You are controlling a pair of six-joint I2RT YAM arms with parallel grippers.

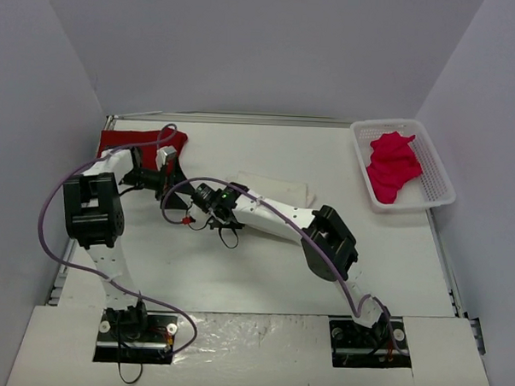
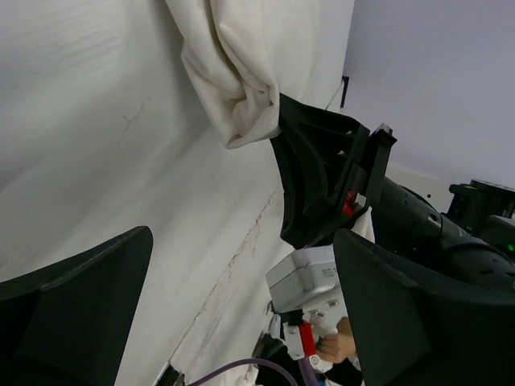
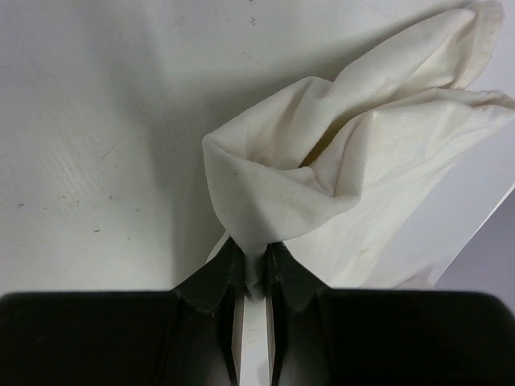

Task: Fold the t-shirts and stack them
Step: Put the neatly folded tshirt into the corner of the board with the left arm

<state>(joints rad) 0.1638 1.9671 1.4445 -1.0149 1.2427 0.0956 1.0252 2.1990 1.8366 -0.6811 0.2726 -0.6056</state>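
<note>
At the far left corner of the white table [image 1: 237, 278] a red cloth t-shirt [image 1: 140, 143] lies flat, partly hidden by the left arm. It looks already folded and would serve as the base of the stack.

Just to its right the left gripper [image 2: 241, 237] hangs with its fingers spread wide and nothing between them. In its wrist view the cloth is ahead of the open fingers and apart from them, not between them.

Next to the right, close to the left one, the right gripper [image 3: 253, 261] has its fingers pressed narrow on a small pinch of a large cream-white cloth t-shirt [image 3: 322, 161]. The pinched end rises from the fingers in a bunched peak.

From there the cream-white cloth t-shirt runs rightward across the middle of the table as a flattish strip. Its long axis lies left to right, and the right forearm covers part of it in the top view.

The pinched end is the left end, so both grippers are at one end of the shirt and the other end lies free, well away to the right. I judge that any fold must carry this held end rightward along that axis. The left gripper is the nearer one to take a second hold beside the pinch.

At the far right a white plastic lattice basket [image 1: 442, 180] holds a crumpled pinkish-red t-shirt [image 1: 394, 165], not yet folded.
</note>
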